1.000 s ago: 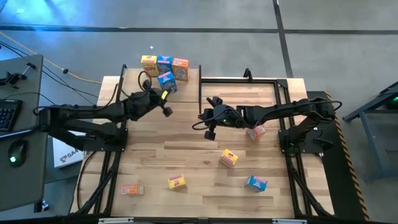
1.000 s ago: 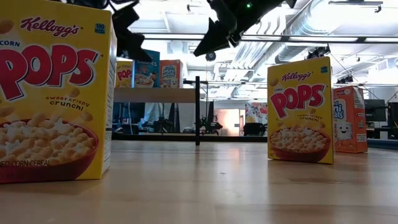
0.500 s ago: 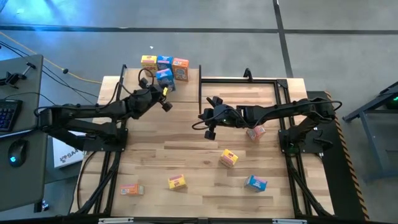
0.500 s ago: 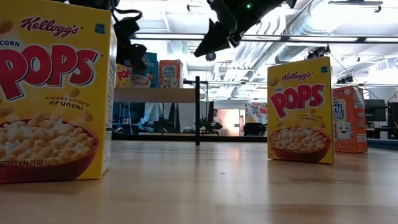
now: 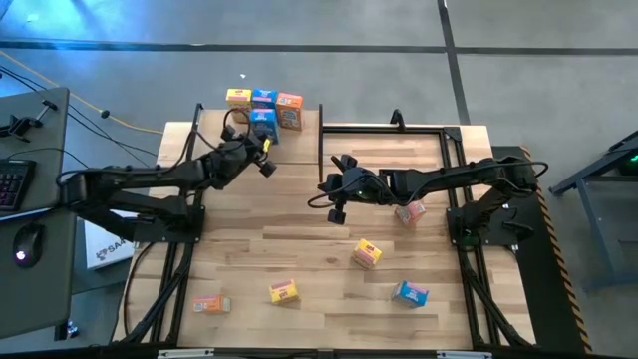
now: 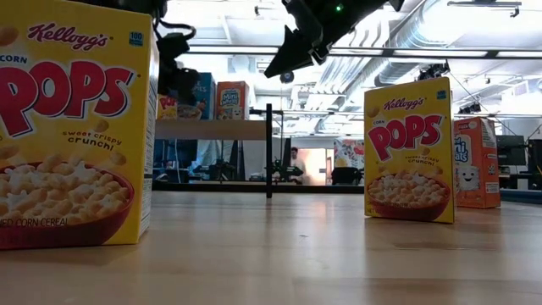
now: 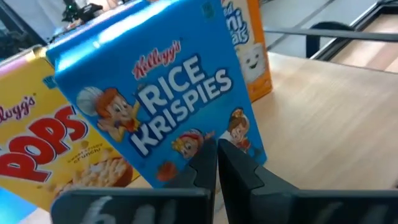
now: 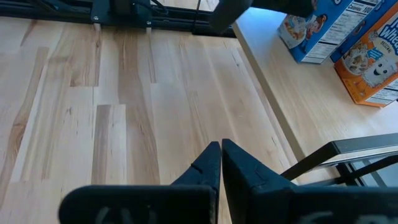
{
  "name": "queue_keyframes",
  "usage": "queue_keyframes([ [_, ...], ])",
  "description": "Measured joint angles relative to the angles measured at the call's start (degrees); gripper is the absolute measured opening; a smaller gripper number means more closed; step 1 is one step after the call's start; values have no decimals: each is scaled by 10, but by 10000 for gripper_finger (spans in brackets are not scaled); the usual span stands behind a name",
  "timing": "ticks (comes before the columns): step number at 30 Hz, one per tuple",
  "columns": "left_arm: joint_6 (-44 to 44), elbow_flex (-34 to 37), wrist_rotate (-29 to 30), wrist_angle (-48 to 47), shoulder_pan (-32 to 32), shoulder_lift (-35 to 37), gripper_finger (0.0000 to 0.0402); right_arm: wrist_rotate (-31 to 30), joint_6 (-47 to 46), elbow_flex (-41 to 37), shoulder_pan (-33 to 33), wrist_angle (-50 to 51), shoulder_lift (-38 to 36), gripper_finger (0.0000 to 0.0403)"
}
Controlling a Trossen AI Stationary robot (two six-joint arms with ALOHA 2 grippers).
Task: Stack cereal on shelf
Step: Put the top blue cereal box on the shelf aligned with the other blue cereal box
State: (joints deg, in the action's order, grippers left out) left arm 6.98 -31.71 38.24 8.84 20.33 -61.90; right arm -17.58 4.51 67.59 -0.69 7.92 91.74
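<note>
Left wrist view shows the left end effector (image 7: 216, 163) pressed together against a blue Rice Krispies box (image 7: 163, 93) on the shelf (image 8: 292, 93). The right end effector (image 8: 221, 163), also pressed together, hangs over the table (image 5: 299, 239).

Big yellow box (image 6: 72, 127), near left on counter, low view: "Kellogg's", "CORN POPS", "sweet crispy crunch!", "CORN CEREAL" along bottom edge. Second yellow box (image 6: 411, 151), right: "Kellogg's CORN POPS sweet crispy crunch!". Orange box (image 6: 477, 163) beside it: letters cut off, unreadable. Orange box on shelf (image 6: 231, 99), far: "Mini Wheats". Left wrist view: blue box (image 7: 158, 93) reads "Kellogg's RICE KRISPIES"; yellow box beside it (image 7: 50, 149) shows "POPS".
</note>
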Motion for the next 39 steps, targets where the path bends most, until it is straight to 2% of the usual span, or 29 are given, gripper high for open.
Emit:
queue_keyframes([
  [17, -42, 0, 23, 49, 7, -29, 7, 0, 0, 0, -1, 4, 0, 2],
  [24, -53, 0, -18, 53, -4, -29, 7, 7, 0, 0, -1, 5, 0, 2],
  [30, -39, 0, -20, 92, -14, -38, 7, 13, 0, 0, -1, 5, 0, 2],
  [39, -38, 0, -34, 196, -13, -99, 7, 15, 0, 0, -1, 5, 0, 2],
])
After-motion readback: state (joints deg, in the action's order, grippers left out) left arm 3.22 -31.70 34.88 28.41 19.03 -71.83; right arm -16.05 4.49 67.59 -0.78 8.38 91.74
